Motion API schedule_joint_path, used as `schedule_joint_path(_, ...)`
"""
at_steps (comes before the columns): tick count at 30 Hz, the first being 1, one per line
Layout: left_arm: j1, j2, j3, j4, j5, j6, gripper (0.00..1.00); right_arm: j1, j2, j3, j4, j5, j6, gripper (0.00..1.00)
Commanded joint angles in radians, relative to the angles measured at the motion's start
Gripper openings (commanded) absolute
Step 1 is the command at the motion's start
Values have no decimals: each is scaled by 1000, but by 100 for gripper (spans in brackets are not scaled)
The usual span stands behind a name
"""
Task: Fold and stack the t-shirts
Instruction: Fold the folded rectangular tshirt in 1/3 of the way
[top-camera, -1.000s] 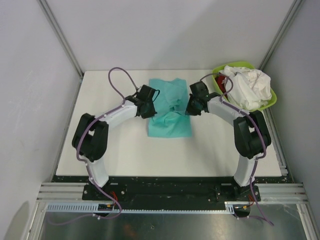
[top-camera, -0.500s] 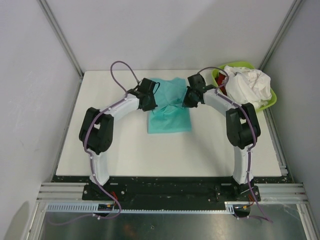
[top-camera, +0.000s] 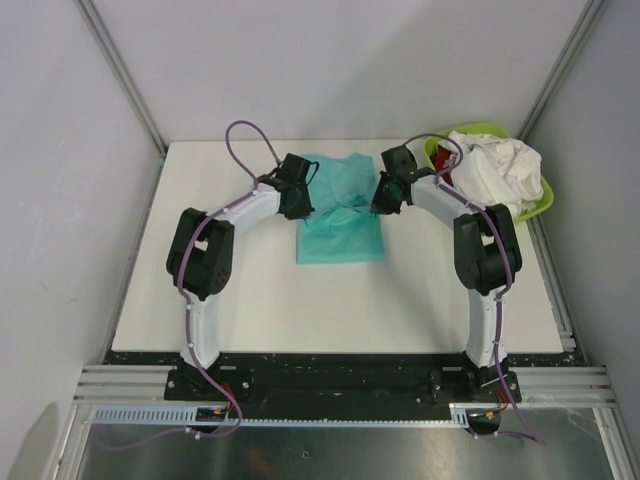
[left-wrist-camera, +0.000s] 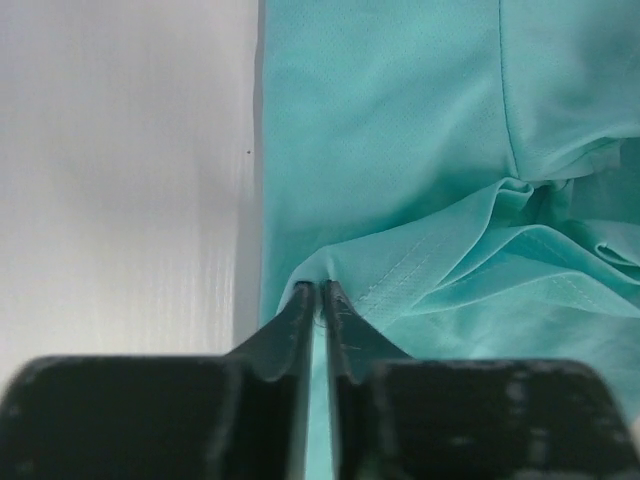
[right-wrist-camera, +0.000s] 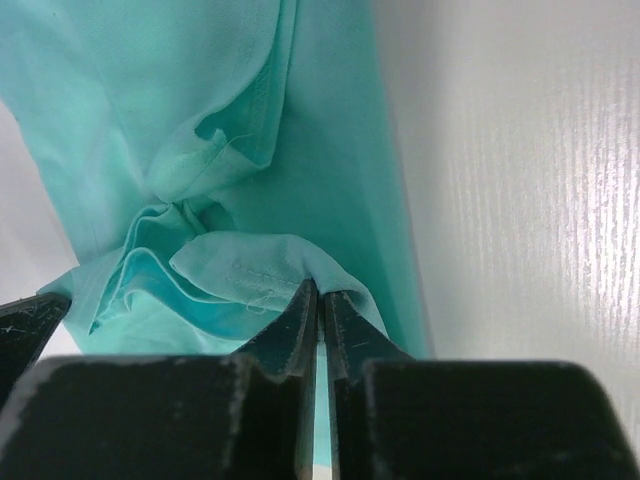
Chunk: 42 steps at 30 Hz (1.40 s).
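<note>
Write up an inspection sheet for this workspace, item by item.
Surface: white table, no stains seen.
Job's things: teal t-shirt lying partly folded and rumpled at the middle; white t-shirts heaped in the basin.
Clutter: lime-green basin at the far right corner.
Tools: left tool shut on a fold at the teal t-shirt's left edge; right tool shut on a fold at its right edge.
Cables: purple cable loops above the left arm, off the cloth.
Surroundings: grey walls, metal frame posts.
</note>
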Motion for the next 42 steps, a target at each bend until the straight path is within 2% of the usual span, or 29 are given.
schedule_joint_path(1, 11, 5, 60, 22, 20, 47, 19, -14, 13, 41, 5, -11, -13, 14)
schedule_joint_path(4, 16, -16, 67, 22, 17, 66, 40, -15, -5, 43, 11, -15, -29, 34)
schedule_joint_path(6, 19, -47, 58, 22, 4, 77, 51, -14, -25, 45, 9, -8, -44, 44)
schedule_joint_path(8, 20, -86, 36, 22, -9, 81, 57, -13, -48, 48, -2, 4, -62, 48)
schedule_joint_path(10, 18, -124, 4, 23, -7, 80, 58, -7, -70, 44, -17, 19, -76, 49)
schedule_joint_path(12, 15, -162, -39, 25, -6, 72, 54, 4, -95, 18, -19, 32, -85, 47)
schedule_joint_path(18, -26, -222, -147, 41, 6, 40, 22, 50, -113, -41, 16, 36, -92, 32)
schedule_joint_path(23, -42, -208, -161, 49, 19, 23, 9, 71, -49, 15, 23, 19, -100, 28)
schedule_joint_path(28, -35, -121, -97, 52, 28, 34, 5, 80, 50, 141, -9, 17, -116, 28)
schedule_joint_path(38, 33, 131, 150, 52, 56, 70, 5, 49, 280, 402, -114, -2, -125, 29)
schedule_joint_path(42, 50, 181, 200, 50, 58, 66, 6, 29, 338, 474, -149, -13, -145, 30)
